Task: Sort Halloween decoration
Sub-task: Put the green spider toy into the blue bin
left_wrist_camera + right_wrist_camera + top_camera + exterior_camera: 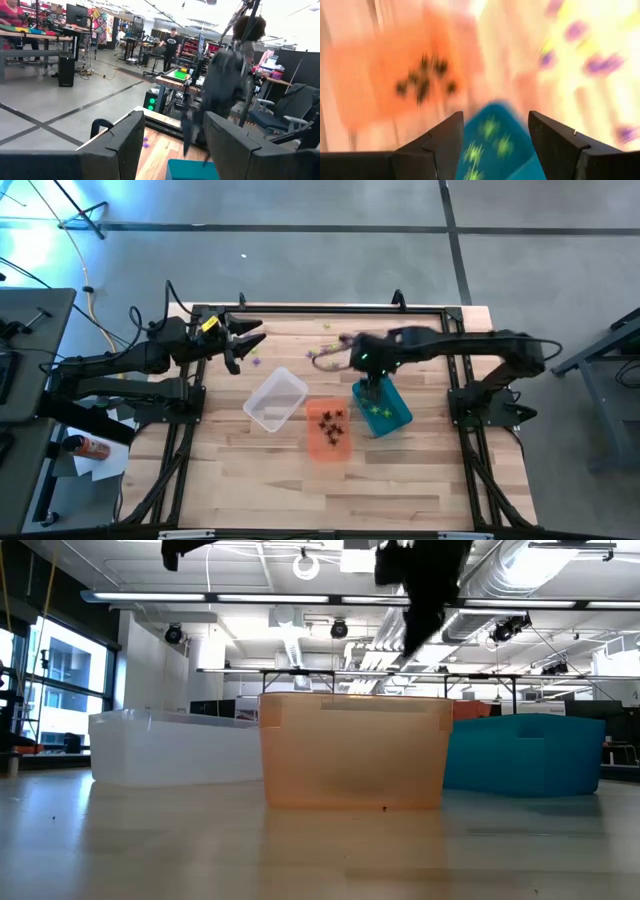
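Black spider trinkets (331, 422) lie in the orange bin (328, 430), and green ones (485, 145) lie in the teal bin (384, 408). Purple ones (324, 356) are scattered loose on the table's far middle, and show in the right wrist view (600, 62) too. My right gripper (495, 117) hangs open above the teal bin's far end (374, 388), pointing steeply down, with nothing between its fingers. My left gripper (240, 342) waits open at the far left, held level above the table, also empty (172, 130).
A clear bin (275, 400) stands left of the orange one. In the low view the clear bin (175, 745), orange bin (355, 750) and teal bin (525, 755) stand in a row. A purple trinket (256, 361) lies near my left gripper. A person (172, 42) stands in the room beyond.
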Robot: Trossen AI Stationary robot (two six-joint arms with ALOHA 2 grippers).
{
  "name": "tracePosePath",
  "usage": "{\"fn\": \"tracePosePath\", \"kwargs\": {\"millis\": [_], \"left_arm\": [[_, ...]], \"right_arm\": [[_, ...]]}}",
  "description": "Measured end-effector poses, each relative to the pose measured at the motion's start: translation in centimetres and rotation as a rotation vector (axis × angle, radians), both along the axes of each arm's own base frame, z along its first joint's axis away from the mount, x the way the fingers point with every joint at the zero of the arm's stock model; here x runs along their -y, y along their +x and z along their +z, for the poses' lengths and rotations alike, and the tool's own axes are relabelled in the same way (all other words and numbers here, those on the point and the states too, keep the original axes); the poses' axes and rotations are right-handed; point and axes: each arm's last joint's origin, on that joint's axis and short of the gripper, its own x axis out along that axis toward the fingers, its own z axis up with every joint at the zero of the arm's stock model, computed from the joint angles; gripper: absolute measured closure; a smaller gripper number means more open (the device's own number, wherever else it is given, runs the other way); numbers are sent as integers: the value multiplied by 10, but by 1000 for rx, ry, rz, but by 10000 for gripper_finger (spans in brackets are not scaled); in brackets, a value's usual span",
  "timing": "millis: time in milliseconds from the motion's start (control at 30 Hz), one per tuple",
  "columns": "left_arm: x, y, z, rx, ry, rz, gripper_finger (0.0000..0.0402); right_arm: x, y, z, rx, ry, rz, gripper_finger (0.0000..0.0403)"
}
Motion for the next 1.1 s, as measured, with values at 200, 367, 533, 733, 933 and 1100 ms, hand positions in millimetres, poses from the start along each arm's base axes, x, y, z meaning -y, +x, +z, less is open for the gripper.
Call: {"fn": "tracePosePath", "kwargs": {"millis": [200,367,533,733,933,1100], "left_arm": [[0,0,-3,-26,-6,0,212],[0,0,-2,-25,-6,0,212],[0,0,-3,-19,-26,1,212],[-7,30,-3,-170,-136,3,219],[-40,88,-14,-592,-226,72,235],[-77,137,-38,-829,-313,45,244]], "right_arm": [[8,-35,53,403,-99,-146,183],[5,-60,58,710,-44,-228,183],[4,-65,48,865,12,-276,183],[5,-59,42,868,9,-276,183],[10,-63,51,934,-27,-285,183],[15,-74,62,998,-44,-311,183]]}}
